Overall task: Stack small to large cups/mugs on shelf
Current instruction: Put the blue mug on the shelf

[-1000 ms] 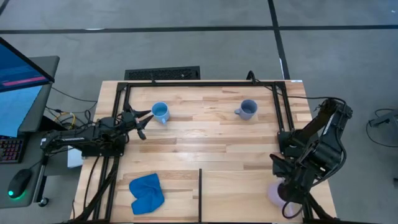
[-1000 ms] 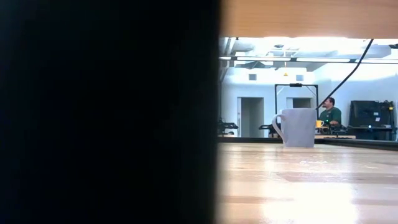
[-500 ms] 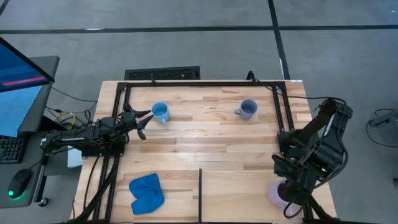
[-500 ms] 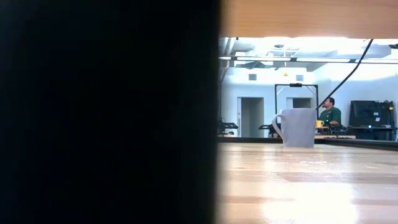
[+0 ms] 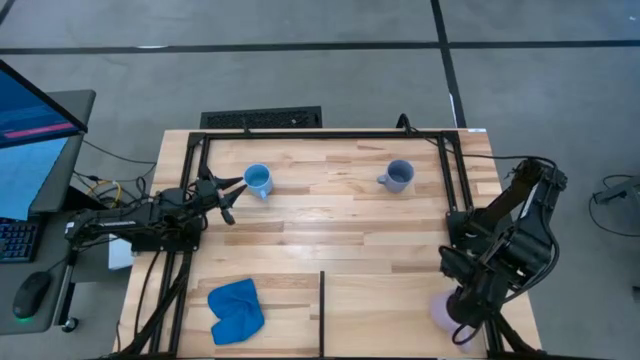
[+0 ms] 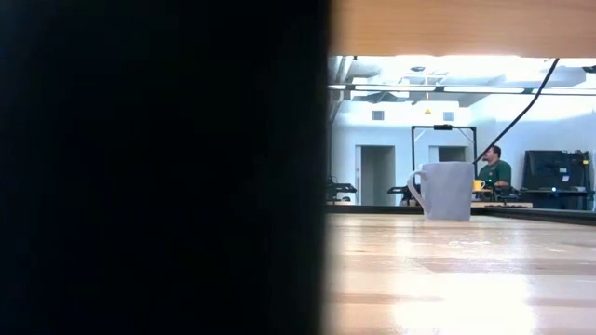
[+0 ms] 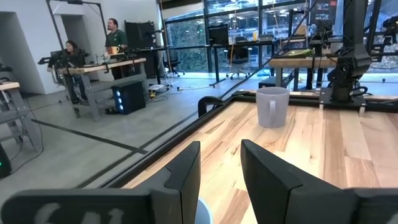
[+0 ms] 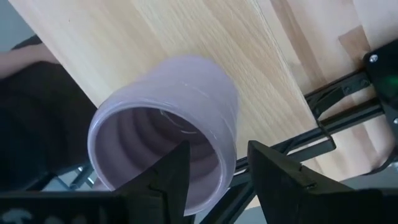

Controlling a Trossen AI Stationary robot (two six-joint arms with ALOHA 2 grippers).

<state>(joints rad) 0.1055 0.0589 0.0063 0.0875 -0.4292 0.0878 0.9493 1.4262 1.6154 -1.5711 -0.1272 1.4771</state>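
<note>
Resting at the desk's (image 5: 330, 215) front right corner, lilac mug (image 8: 168, 118) is pale purple, glossy, with ringed inner walls. Right claw (image 8: 214, 165) straddles its rim, one finger inside, one outside; contact cannot be told. Sky-blue mug (image 5: 258, 180) stands upright at the back left, just beside the left claw (image 5: 232, 197), whose fingers are parted and empty. Grey-blue mug (image 5: 399, 176) stands upright at the back right. Blue cloth (image 5: 236, 309) lies crumpled at the front left.

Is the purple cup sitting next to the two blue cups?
No, the lilac mug is alone at the table's near right corner under the right gripper, while the sky-blue mug and grey-blue mug stand far off.
</note>
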